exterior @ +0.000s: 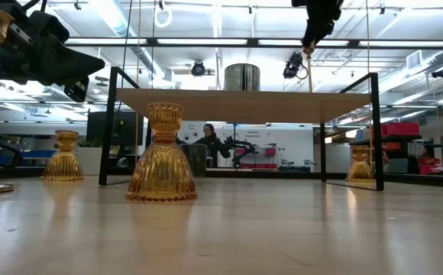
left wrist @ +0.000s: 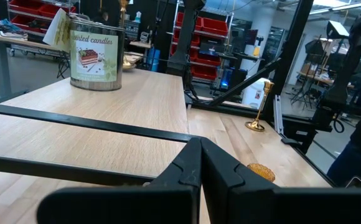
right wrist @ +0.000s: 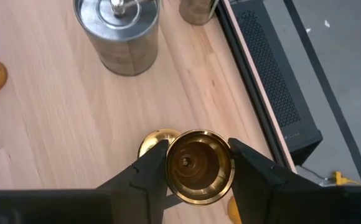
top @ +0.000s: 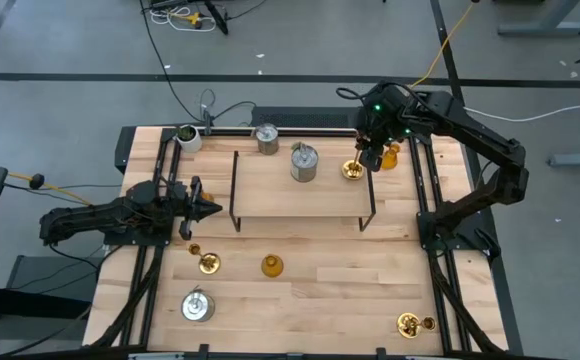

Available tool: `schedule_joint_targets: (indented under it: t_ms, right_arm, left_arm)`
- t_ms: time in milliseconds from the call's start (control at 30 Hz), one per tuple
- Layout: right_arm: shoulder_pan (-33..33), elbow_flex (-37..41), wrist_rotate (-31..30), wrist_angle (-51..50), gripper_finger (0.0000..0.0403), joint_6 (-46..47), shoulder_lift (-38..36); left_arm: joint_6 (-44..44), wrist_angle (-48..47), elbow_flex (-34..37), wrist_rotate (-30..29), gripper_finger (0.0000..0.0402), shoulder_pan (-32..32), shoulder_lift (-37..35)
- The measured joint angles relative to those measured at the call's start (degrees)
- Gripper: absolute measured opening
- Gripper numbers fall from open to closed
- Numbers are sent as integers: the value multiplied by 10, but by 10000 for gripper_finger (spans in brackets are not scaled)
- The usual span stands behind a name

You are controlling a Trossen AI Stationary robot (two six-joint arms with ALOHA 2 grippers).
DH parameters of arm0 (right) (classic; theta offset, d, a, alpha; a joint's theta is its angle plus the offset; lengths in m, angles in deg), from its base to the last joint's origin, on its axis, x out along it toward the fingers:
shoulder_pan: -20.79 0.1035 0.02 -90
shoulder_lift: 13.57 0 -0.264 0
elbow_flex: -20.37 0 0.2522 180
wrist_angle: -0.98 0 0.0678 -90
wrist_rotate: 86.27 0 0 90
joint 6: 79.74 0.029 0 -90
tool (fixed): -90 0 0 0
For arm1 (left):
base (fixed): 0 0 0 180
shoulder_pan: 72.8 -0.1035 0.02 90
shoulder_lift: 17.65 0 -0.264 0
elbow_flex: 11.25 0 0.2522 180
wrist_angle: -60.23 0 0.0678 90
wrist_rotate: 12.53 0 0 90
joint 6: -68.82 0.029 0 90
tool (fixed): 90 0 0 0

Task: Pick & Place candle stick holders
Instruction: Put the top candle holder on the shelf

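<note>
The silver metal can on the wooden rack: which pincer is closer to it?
The right pincer, gripping a gold brass holder just beside the silver can. The left pincer sits off the rack's opposite end.

We can read one label only: the silver can-shaped candle tin [left wrist: 94, 60] standing on the wooden rack's top carries a printed label whose visible words read "nted candles", the first letters cut off round the curve, above a small picture of a layered cake slice. We find no other readable text anywhere.
</note>
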Motion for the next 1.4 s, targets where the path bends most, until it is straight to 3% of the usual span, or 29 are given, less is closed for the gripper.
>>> schedule_joint_targets:
  t_ms: [867, 1400]
  right_arm:
    - [11, 5, 0, 31, 146, 5, -5]
    - [12, 69, 0, 69, 146, 8, -34]
  left_arm:
    - [0, 0, 0, 0, 7, 0, 0]
    - [0, 0, 0, 0, 7, 0, 0]
